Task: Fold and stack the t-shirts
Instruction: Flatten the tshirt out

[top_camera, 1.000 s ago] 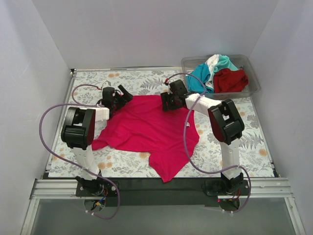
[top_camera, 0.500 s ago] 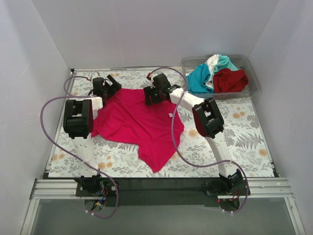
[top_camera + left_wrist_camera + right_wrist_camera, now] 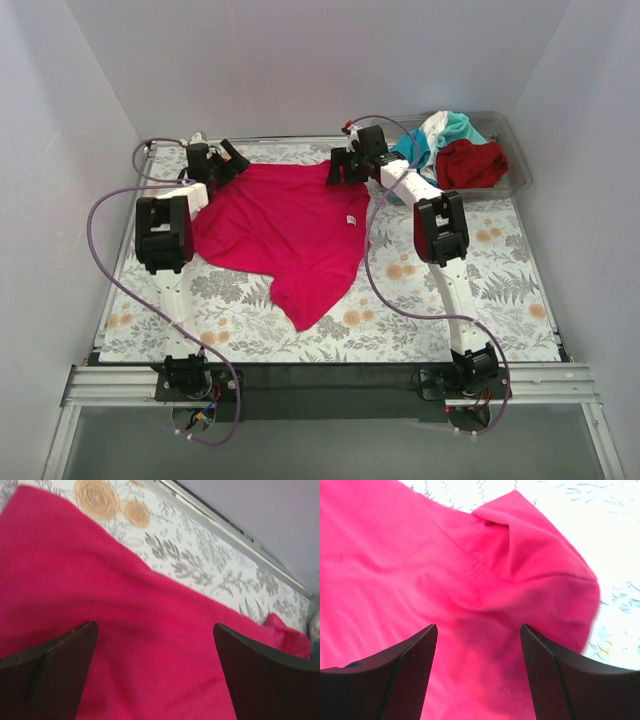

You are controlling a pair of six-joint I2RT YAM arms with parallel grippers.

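Observation:
The magenta-pink t-shirt (image 3: 285,225) lies spread on the floral table, its top edge near the back and one corner trailing toward the front. My left gripper (image 3: 228,160) is at its back left corner and my right gripper (image 3: 345,170) at its back right corner. In the left wrist view the gripper (image 3: 155,670) is open with the pink cloth (image 3: 125,605) under it. In the right wrist view the gripper (image 3: 477,670) is open over a folded sleeve (image 3: 530,545). The teal (image 3: 408,160), white (image 3: 436,128) and dark red (image 3: 470,163) t-shirts lie heaped in the bin.
The clear plastic bin (image 3: 510,185) stands at the back right corner, close to my right arm. The floral table (image 3: 450,290) shows bare to the right of and in front of the pink shirt. White walls enclose the back and both sides.
Both arms have reached toward the back of the table and the pink shirt has moved back with them and lies flatter. The right gripper swung left, then right again.

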